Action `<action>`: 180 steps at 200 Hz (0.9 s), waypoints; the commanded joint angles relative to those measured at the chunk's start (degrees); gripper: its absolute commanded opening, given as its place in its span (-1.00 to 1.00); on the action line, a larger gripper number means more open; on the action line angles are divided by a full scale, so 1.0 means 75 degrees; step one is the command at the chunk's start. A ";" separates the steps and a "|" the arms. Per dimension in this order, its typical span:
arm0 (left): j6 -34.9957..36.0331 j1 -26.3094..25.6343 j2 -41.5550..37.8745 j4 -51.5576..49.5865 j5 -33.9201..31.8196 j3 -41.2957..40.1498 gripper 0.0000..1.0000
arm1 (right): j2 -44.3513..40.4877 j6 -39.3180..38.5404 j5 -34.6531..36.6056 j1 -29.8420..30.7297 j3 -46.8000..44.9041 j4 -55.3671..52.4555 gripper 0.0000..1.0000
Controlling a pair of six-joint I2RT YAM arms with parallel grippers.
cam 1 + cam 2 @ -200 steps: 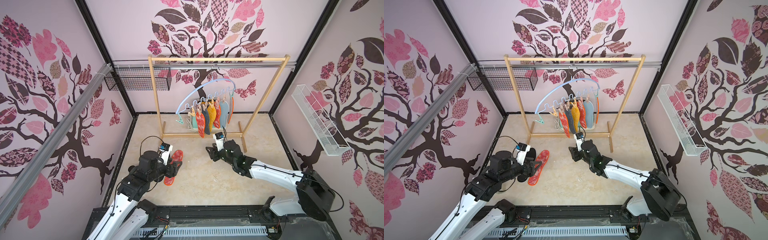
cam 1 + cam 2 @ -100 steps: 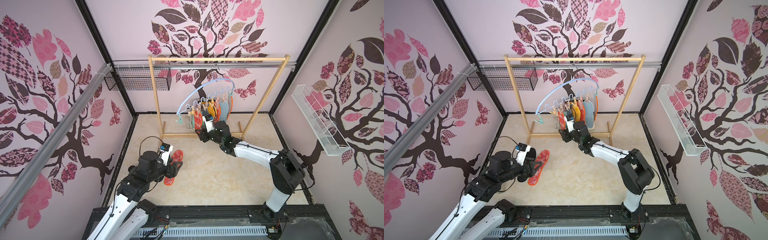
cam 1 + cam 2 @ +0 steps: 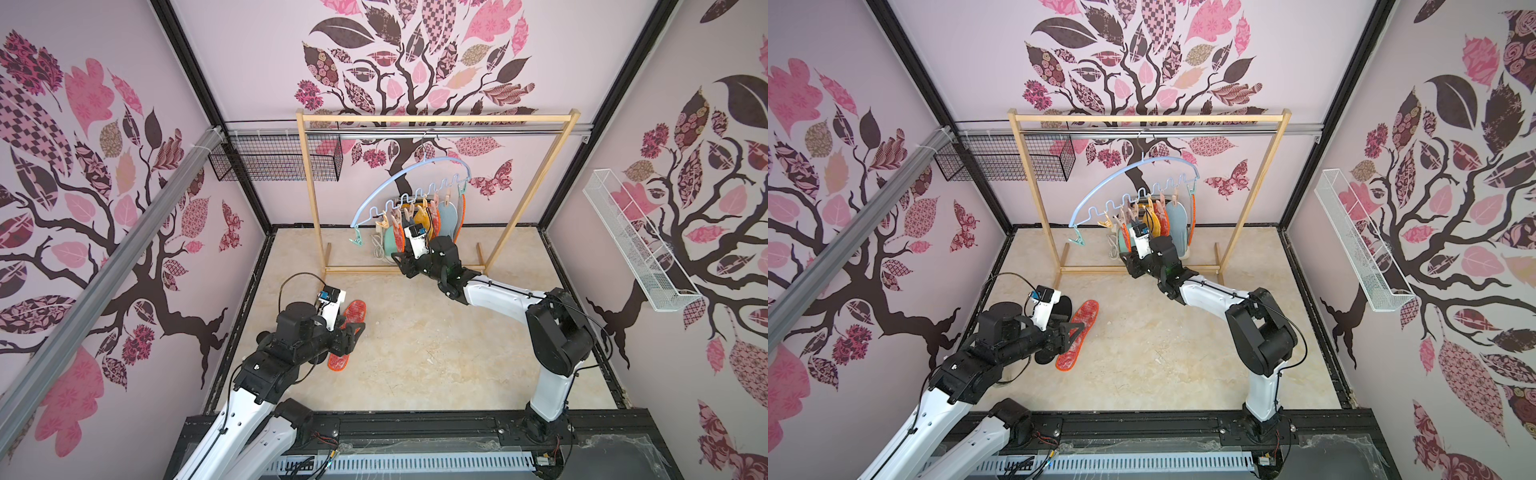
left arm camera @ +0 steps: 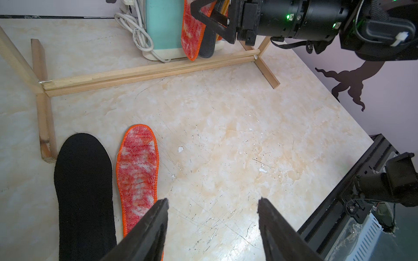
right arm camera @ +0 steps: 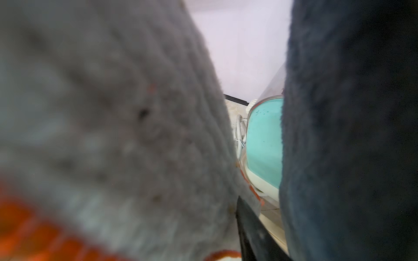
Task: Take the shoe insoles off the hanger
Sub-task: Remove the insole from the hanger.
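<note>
One black insole [image 3: 1065,306] and one red-white insole [image 3: 1077,334] lie lower left on the tabletop [image 3: 1163,353]. Left hand [image 4: 212,201] released, empty. Right hand [image 3: 403,262] sits among insoles [image 3: 1177,224] hung on the one hanger [image 3: 1133,166]; its grip cannot be told.

Pale pink walls [image 3: 257,62] printed with a dark tree of pink patterned leaves [image 3: 415,54] enclose a cream marbled floor [image 3: 415,353], where a wooden garment rack [image 3: 436,118] stands at the back, with a black wire basket [image 3: 274,160] beside it and a white wire basket [image 3: 636,241] fixed to a side wall.

hanger [image 3: 440,160] on rack [image 3: 436,118], two insoles [image 4: 138,171] on floor [image 3: 415,345] before it
</note>
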 commanded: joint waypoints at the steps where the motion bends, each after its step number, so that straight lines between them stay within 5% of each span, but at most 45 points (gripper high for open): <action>1: 0.0088 -0.0019 -0.0046 0.0114 -0.0074 0.0049 0.34 | 0.0340 0.0043 -0.0313 -0.0105 0.0398 0.0334 -0.13; 89: 0.0100 -0.0019 0.0056 0.0100 -0.0167 0.0049 0.34 | 0.0152 0.0221 -0.0936 -0.0218 -0.0064 0.0872 -0.98; 180: 0.0002 0.0020 0.0246 0.0204 -0.0261 0.0143 0.34 | -0.0841 0.0172 -0.1693 -0.0241 -0.1001 0.0841 -1.00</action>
